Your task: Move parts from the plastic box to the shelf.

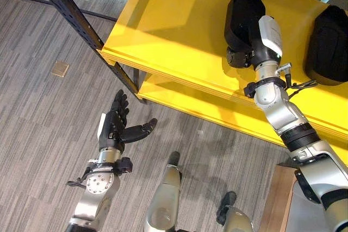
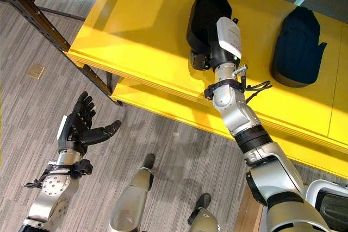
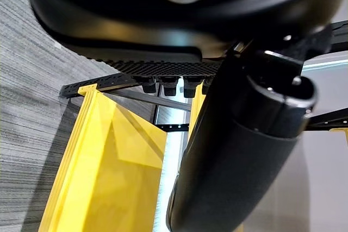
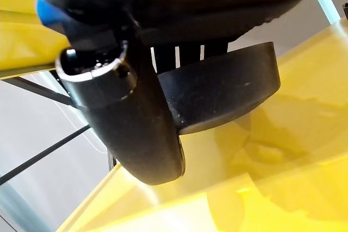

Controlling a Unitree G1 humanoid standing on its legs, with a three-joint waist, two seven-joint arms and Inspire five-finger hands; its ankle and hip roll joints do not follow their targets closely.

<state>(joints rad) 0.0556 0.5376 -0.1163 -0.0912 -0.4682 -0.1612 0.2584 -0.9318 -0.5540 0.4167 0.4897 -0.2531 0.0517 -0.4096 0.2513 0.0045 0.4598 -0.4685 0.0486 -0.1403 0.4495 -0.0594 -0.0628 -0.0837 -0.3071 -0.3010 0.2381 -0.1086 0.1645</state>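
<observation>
I see a black part (image 2: 206, 17) just above the yellow shelf (image 2: 147, 20), with my right robot hand (image 2: 209, 52) holding it from the near side. In the right wrist view the fingers (image 4: 179, 55) run over the part's top and the thumb (image 4: 136, 129) lies along its side, so the hand is wrapped around it. A second black part (image 2: 296, 47) sits on the same shelf board to the right, well apart from the first. My left robot hand (image 1: 117, 126) hangs low over the grey floor (image 1: 38, 123) in front of the shelf, fingers straight and thumb spread, holding nothing. A small tan square (image 1: 60, 69) lies on the floor.
</observation>
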